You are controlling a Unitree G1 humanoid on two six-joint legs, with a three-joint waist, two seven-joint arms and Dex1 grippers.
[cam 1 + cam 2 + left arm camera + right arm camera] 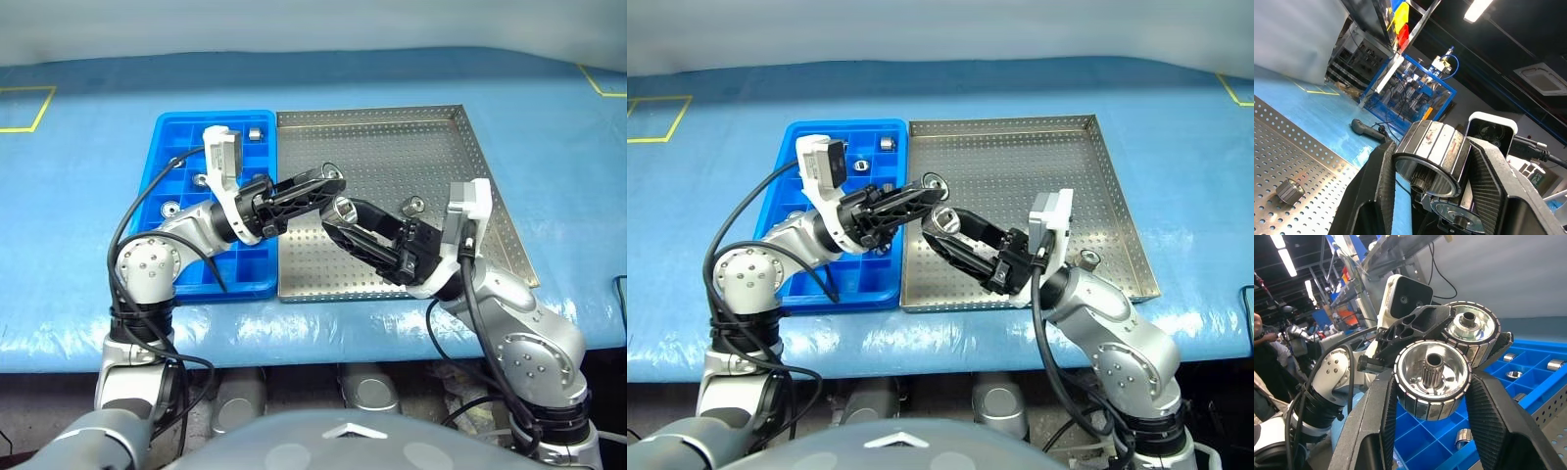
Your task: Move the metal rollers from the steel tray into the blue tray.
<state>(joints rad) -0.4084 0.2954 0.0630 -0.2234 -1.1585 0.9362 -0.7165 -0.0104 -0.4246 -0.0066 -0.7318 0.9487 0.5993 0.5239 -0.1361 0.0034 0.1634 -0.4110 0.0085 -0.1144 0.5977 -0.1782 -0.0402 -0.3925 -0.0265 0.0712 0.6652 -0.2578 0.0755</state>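
Each hand, left hand [331, 182] and right hand [338, 211], is closed on one roller mid-frame, several rollers [257, 134] sit in the blue tray [167, 132], and one roller [412, 206] waits on the steel tray [392, 137].

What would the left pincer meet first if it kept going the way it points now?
Most likely the right pincer and its roller, close ahead of the left pincer and its own roller. Depth is uncertain.
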